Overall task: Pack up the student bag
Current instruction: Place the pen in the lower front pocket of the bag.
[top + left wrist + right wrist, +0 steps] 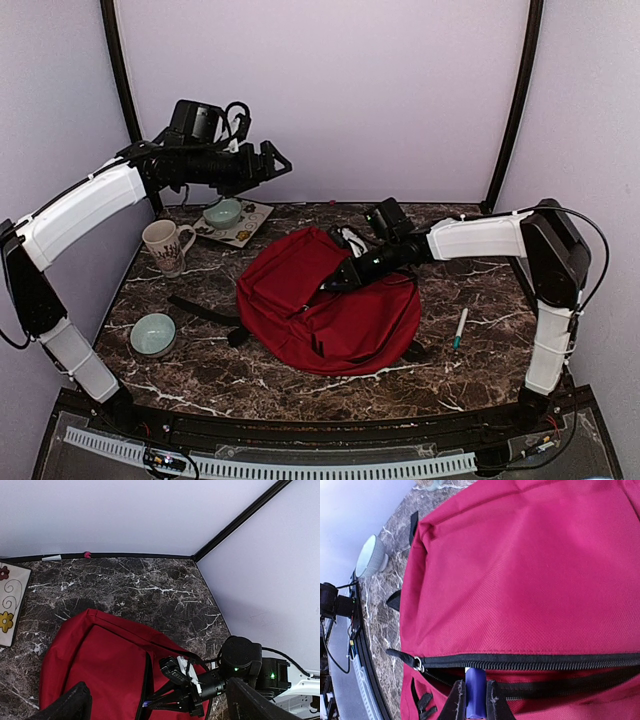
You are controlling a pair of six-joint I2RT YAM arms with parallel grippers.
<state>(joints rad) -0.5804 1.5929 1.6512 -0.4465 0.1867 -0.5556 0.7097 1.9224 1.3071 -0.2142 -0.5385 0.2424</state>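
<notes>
The student bag (300, 290), red with black zippers, lies flat in the middle of the marble table; it also fills the right wrist view (520, 580) and shows in the left wrist view (95, 665). Its zipper (530, 661) gapes open. My right gripper (475, 700) is shut on a blue pen-like stick (475, 695), whose tip sits at the mouth of the zipper opening. From above, that gripper (325, 287) rests on the bag's middle. My left gripper (283, 165) hangs high at the back left, open and holding nothing, its fingers (70, 705) framing the bag below.
A patterned mug (167, 245) stands at the left. A pale green bowl (223, 212) sits on a flowered tray (250, 228) at the back left. Another bowl (153, 334) is at the front left. A pen (460, 328) lies right of the bag. Black straps (205, 312) trail left.
</notes>
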